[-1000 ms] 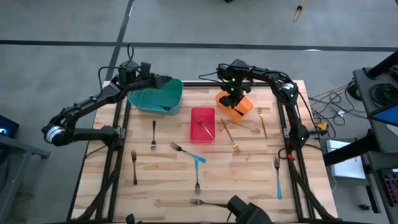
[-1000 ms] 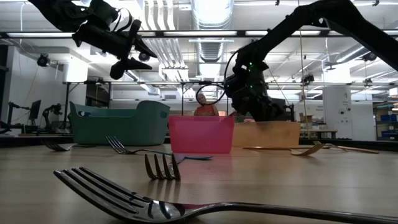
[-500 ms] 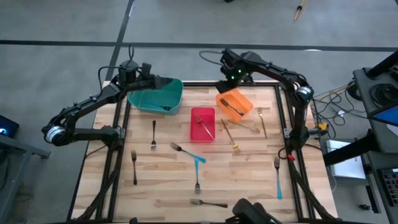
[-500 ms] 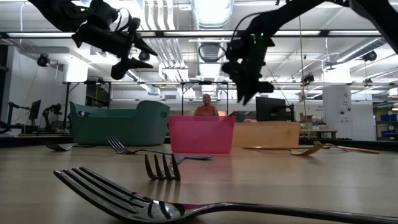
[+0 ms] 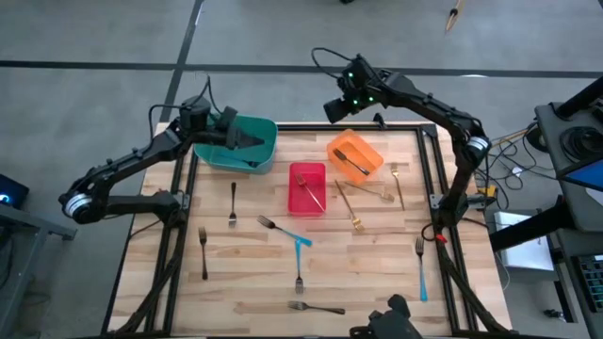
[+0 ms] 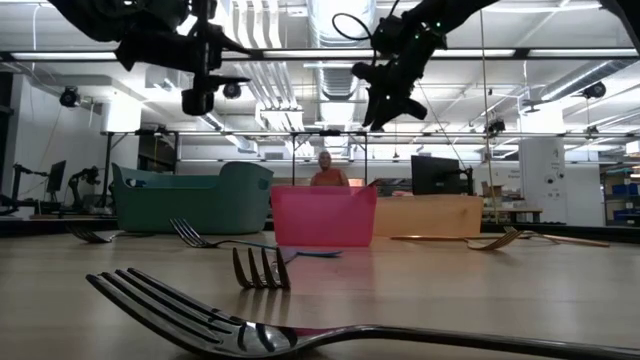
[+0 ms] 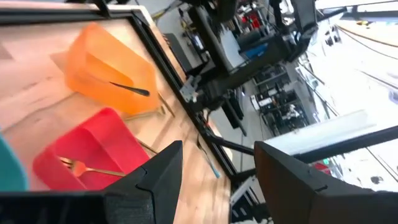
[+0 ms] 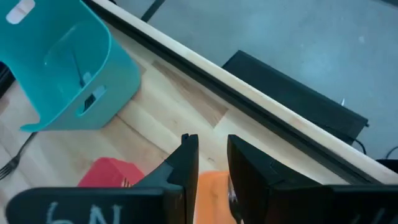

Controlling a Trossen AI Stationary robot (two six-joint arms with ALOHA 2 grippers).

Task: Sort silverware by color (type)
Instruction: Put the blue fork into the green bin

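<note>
The right gripper (image 5: 332, 109), fingers a narrow gap apart and holding nothing, hangs above the table's far edge at 12 o'clock, over the orange bin (image 5: 355, 157) holding a dark-handled fork (image 5: 350, 164). The left gripper (image 5: 252, 142), fingers parted and empty, hovers over the teal bin (image 5: 237, 147) at 10 o'clock. A gold fork (image 5: 309, 191) lies in the red bin (image 5: 306, 188); other forks (image 5: 232, 203) lie scattered over the wooden table (image 5: 254, 273).

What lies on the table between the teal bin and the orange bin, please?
In the high view, the red bin sits between the teal bin and the orange bin, with a gold fork inside it.
</note>
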